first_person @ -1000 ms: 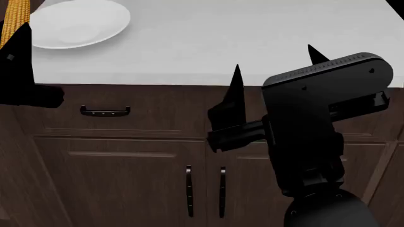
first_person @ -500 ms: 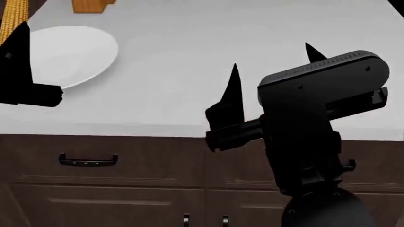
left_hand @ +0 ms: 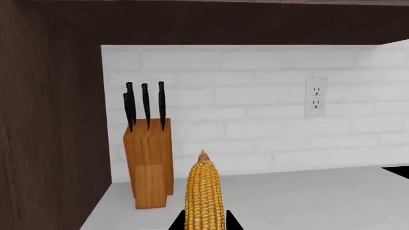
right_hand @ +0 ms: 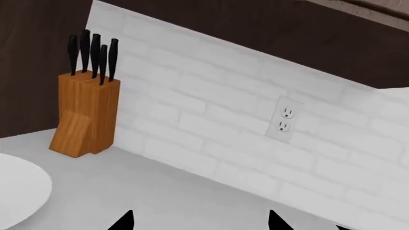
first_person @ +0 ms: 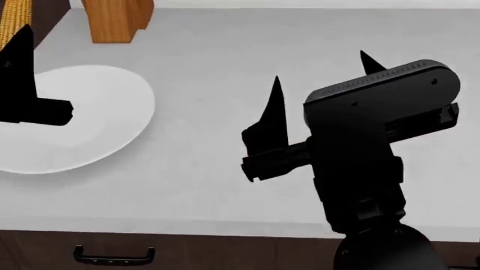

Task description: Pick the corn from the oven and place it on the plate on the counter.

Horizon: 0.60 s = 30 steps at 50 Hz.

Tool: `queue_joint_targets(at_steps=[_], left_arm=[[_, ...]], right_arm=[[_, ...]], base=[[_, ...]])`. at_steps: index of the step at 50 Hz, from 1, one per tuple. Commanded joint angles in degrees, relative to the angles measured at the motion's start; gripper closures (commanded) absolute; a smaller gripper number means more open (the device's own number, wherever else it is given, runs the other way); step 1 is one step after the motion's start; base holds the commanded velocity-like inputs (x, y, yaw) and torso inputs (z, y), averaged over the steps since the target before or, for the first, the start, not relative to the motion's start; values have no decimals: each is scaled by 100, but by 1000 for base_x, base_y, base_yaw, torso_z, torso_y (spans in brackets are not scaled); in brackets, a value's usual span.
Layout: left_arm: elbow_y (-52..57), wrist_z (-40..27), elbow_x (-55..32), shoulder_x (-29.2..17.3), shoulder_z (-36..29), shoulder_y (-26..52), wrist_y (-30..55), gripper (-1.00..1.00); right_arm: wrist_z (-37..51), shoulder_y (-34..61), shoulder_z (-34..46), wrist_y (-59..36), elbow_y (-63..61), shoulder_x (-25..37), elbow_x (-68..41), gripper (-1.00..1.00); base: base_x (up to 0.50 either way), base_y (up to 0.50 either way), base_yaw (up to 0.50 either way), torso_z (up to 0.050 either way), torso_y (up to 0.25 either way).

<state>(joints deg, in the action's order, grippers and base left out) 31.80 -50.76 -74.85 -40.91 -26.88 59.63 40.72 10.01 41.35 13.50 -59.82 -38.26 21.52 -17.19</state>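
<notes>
Left wrist view: corn (left_hand: 204,194), tapered, bumpy kernel rows, stiff and probably light, pinched at its thick end by left gripper (left_hand: 203,221); wooden knife block (left_hand: 149,163) at 10 o'clock.
Head view: corn at 11 o'clock, above smooth white plate (first_person: 90,129) on matte table (first_person: 225,73); right gripper (first_person: 318,84) spread wide, empty.
Right wrist view: both fingertips (right_hand: 121,221) apart.

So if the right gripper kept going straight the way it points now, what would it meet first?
Probably the tiled wall near the outlet; only bare counter lies ahead of the open jaws, though depth is unclear.

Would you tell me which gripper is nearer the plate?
Left. The left gripper, holding the corn, overlaps the plate; the right gripper is off to its side over bare counter.
</notes>
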Motion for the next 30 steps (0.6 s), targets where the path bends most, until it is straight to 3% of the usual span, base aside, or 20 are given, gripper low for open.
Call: queue_joint_targets(at_steps=[1, 21, 22, 23, 25, 30], left_arm=[[-10, -17, 7, 6, 0, 20, -38, 100], [-29, -53, -15, -11, -30, 28, 12, 100], [814, 3142, 5325, 3249, 3234, -596, 2490, 100], [1268, 3601, 4465, 3262, 3289, -540, 3350, 100], [1297, 3577, 4375, 3264, 3300, -527, 4649, 100], [1281, 3540, 4293, 3237, 3313, -506, 4701, 100]], right_arm=[[14, -19, -41, 12, -16, 5, -30, -100], [3, -52, -73, 55, -24, -10, -83, -100], [-2100, -294, -511, -129, -116, -1200, 2461, -100], [-2098, -299, -512, -119, -105, -1196, 2456, -100], [-2099, -295, -506, -139, -117, -1194, 2454, -100], [-2081, -294, -496, -140, -115, -1188, 2442, -100]], base=[[31, 0, 0, 0, 0], [0, 0, 0, 0, 1], [0, 0, 0, 0, 0], [0, 0, 0, 0, 0], [0, 0, 0, 0, 0], [0, 0, 0, 0, 0]])
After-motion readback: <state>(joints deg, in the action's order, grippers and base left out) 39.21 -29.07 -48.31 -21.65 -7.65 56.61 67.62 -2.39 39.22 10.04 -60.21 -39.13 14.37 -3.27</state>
